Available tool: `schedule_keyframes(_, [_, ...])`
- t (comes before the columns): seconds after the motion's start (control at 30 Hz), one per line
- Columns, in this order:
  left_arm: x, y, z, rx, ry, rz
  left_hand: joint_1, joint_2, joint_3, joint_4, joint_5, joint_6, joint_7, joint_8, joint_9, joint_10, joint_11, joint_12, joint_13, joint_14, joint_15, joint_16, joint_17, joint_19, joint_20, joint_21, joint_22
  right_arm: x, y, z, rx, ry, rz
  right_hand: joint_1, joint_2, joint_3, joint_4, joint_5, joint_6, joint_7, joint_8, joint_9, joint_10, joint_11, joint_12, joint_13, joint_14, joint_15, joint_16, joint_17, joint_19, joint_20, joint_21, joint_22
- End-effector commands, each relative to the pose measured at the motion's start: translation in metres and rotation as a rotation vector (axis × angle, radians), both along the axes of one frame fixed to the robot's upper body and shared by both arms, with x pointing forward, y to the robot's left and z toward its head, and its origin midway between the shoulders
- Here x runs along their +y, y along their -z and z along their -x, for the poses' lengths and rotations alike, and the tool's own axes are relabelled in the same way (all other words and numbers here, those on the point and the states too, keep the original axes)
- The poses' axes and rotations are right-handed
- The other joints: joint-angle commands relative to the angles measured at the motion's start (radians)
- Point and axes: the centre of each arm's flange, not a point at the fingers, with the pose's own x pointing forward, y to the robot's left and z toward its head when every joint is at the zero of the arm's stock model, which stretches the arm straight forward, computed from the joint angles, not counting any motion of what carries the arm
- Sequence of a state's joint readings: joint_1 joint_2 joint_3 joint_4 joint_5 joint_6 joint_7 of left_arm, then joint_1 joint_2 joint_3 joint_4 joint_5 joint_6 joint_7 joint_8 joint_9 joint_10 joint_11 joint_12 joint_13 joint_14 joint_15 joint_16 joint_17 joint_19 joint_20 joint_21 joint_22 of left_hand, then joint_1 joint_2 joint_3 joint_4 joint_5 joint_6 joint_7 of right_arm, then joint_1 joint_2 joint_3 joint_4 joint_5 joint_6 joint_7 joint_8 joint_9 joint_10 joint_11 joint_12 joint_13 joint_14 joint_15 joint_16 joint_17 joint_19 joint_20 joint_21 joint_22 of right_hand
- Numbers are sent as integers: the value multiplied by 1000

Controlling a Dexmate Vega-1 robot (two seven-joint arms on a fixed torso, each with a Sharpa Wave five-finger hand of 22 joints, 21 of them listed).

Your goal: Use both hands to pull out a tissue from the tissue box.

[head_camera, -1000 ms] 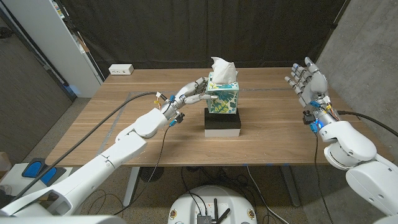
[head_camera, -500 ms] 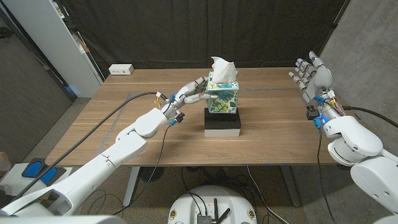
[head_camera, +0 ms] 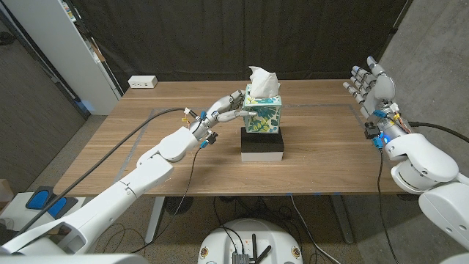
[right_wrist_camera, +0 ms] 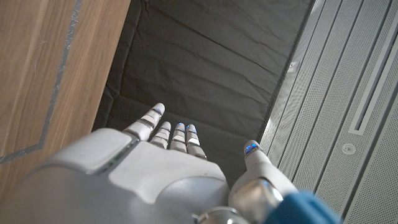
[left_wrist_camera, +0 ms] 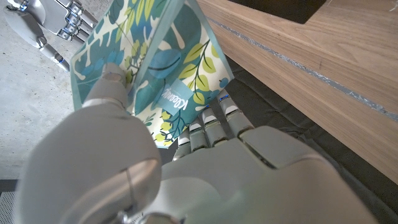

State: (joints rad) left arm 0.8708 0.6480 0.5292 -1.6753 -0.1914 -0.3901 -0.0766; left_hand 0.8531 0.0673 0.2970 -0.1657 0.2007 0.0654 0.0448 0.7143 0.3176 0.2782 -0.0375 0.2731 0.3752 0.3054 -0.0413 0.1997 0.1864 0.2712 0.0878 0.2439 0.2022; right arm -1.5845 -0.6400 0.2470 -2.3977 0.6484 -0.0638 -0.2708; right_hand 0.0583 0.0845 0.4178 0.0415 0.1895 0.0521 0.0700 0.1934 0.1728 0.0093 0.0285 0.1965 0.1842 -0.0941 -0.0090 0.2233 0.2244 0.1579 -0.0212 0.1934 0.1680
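Observation:
A teal, leaf-patterned tissue box (head_camera: 263, 116) stands on a black and white block (head_camera: 262, 147) at the middle of the wooden table (head_camera: 146, 139). A white tissue (head_camera: 263, 79) sticks up from its top. My left hand (head_camera: 226, 107) grips the box at its left side. In the left wrist view the thumb presses one face of the box (left_wrist_camera: 168, 68) and the fingers (left_wrist_camera: 214, 121) lie along the adjoining face. My right hand (head_camera: 372, 86) is raised over the table's right edge, fingers spread and holding nothing, well apart from the box. The right wrist view shows its spread fingers (right_wrist_camera: 168, 134) against the dark curtain.
A white power strip (head_camera: 143, 82) lies at the table's far left corner. A white cabinet (head_camera: 66, 51) stands beyond the table's left side. A black curtain (head_camera: 220, 37) hangs behind and a grey panel wall (head_camera: 440, 59) stands on the right.
My right hand has drifted right and slightly up, away from the box toward the table's right edge. The left hand and the box have not moved.

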Motion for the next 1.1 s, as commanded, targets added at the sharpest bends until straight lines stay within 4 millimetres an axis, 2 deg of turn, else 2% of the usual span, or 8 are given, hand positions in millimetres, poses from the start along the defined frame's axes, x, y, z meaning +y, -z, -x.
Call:
schedule_keyframes(0.03, [0,0,0,-2,6,1,4,9,8,2,3,3,-4,6,6,2,1,-4,5,-6,-16,3,1,-1,-2,8,4,-2,-8,7,24,66,145,-1,67,5,-2,5,0,2,-2,3,3,4,5,1,0,1,6,2,5,1,5,3])
schedule_keyframes(0.33, [-1,-1,-1,-3,10,0,2,10,10,2,4,2,-4,9,6,2,0,-5,7,-6,-15,2,1,-1,-2,8,4,5,-17,15,2,230,336,3,70,7,-3,6,-10,-1,-7,3,-6,-5,0,1,-17,-9,-2,1,-12,-3,-3,3])
schedule_keyframes(0.57, [-2,-1,-1,-4,11,1,1,9,11,2,4,2,-4,11,6,3,1,-6,9,-6,-15,2,1,-1,-2,8,4,15,-18,22,-29,376,431,7,72,9,-5,6,-16,-15,-10,3,-16,-10,-5,1,-28,-18,-7,0,-28,-10,-8,3])
schedule_keyframes(0.73, [-2,-1,-1,-4,10,0,2,9,12,1,4,2,-4,12,6,2,-1,-7,10,-6,-16,2,1,-1,-2,8,4,21,-16,23,-75,447,480,13,74,12,-8,7,-26,-21,-12,3,-29,-15,-9,1,-41,-22,-12,-3,-43,-5,-11,3])
schedule_keyframes(0.93, [-3,-2,-1,-5,9,1,2,8,12,1,4,2,-5,14,6,3,-1,-7,11,-5,-17,2,0,-1,-3,8,4,26,-16,25,-142,524,519,29,72,20,-22,7,-3,-21,-3,3,0,-17,2,1,-18,-27,-7,-10,-20,-13,0,3])
schedule_keyframes(1.1, [-4,-1,-2,-1,10,1,2,8,12,1,4,3,-4,15,6,3,0,-8,12,-5,-17,2,0,-1,-3,9,4,32,-15,27,-180,605,549,46,104,44,-18,10,29,-38,4,3,35,-31,10,1,9,-48,2,-11,0,-28,5,3])
